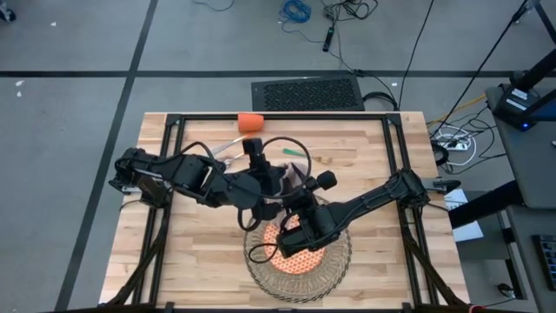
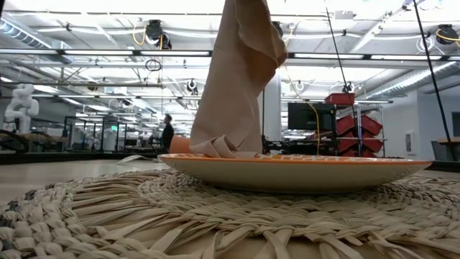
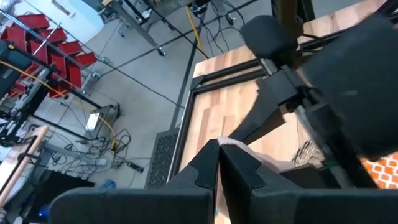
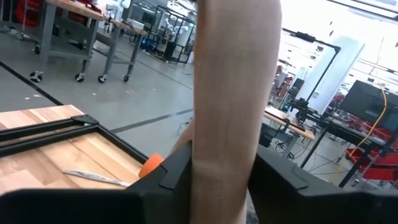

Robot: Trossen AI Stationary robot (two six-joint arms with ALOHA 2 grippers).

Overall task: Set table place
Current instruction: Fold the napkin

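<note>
A beige napkin (image 2: 241,72) hangs upright over the orange plate (image 2: 295,170), and its bunched lower end (image 2: 215,148) rests on the plate. The plate sits on the round woven placemat (image 1: 334,269) at the table's near middle. My left gripper (image 1: 280,183) is shut on the napkin's top. My right gripper (image 1: 300,206) stands lower, with the napkin (image 4: 227,93) between its two fingers. The table (image 1: 382,261) is pale planked wood. My left gripper pinches the napkin's upper end (image 3: 258,158) between its two shut fingers, coming from the table's left and slanting a little downward. The cloth hangs below them, gathered into a column. My right gripper has one finger (image 4: 177,169) on each side of the hanging napkin's middle (image 4: 224,165), the cloth filling the gap between them. Its fingers come level and lie across the upright cloth.
An orange cup (image 1: 250,122) lies on its side at the table's far edge. Pale cutlery (image 1: 228,148) and a green-handled fork (image 1: 295,152) lie on the far half of the table. The table's black frame bars (image 1: 395,156) run along its sides.
</note>
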